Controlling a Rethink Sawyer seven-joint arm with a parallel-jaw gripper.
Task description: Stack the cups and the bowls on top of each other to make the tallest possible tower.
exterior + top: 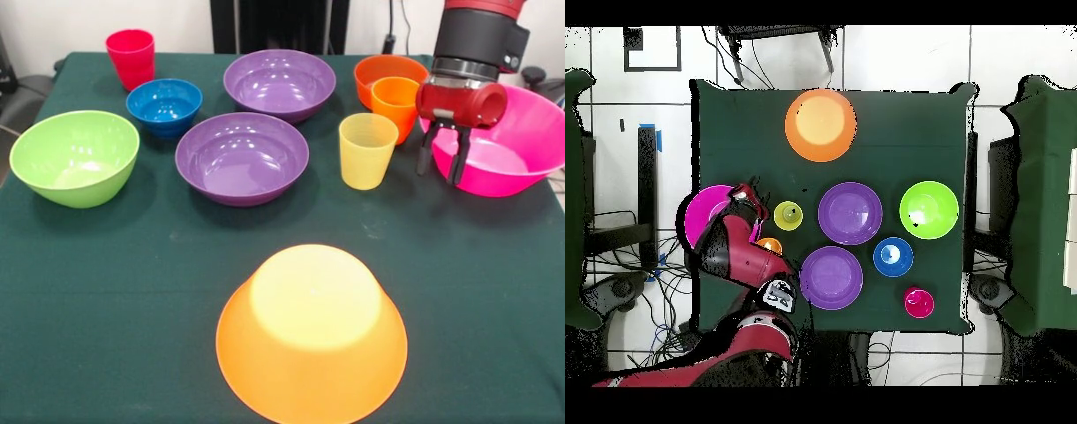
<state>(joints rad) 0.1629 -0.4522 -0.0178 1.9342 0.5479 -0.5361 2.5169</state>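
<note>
No tower exists yet; the large orange bowl (312,340) sits upside down alone as a likely base, other bowls and cups stand unstacked behind it; the gripper (443,166), fingers parted and empty, hangs at the pink bowl (512,141) rim.

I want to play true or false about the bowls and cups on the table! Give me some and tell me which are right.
1. The big orange bowl sits upside down. True.
2. The yellow cup is stacked inside a purple bowl. False: it stands by itself on the green cloth.
3. The gripper hangs over the rim of the pink bowl. True.
4. The gripper is holding the red cup. False: its fingers are open and empty, and the red cup stands at the other end of the table.
5. The blue bowl is bigger than the green bowl. False: the green one is bigger.
</note>
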